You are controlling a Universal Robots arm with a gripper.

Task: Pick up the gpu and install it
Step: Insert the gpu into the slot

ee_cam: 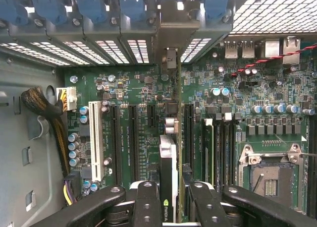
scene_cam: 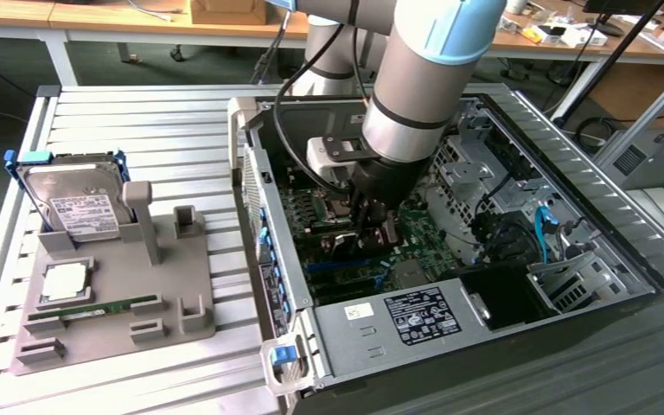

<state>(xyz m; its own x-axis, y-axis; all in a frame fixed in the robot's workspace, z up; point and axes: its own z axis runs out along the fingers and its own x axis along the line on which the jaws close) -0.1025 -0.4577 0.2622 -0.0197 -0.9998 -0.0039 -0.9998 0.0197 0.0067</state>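
Observation:
The gpu (ee_cam: 168,157) shows edge-on in the wrist view as a thin dark card with a green logo. Its silvery metal bracket (ee_cam: 174,28) reaches toward the case's rear slot openings. My gripper (ee_cam: 171,195) is opening around the gpu, one black finger (ee_cam: 147,199) on each side of it. The card stands upright over the motherboard (ee_cam: 233,78), in line with the long black expansion slots (ee_cam: 188,133); whether it touches a slot I cannot tell. In the exterior view my gripper (scene_cam: 376,232) reaches down into the open computer case (scene_cam: 586,186).
A grey fixture (scene_cam: 182,294) at the exterior view's left holds a silver hard drive (scene_cam: 73,203), a processor chip (scene_cam: 65,284) and a green memory stick (scene_cam: 92,309). Inside the case are a power supply (scene_cam: 413,316), blue cables (scene_cam: 539,233), an open CPU socket (ee_cam: 270,175) and a white slot (ee_cam: 95,138).

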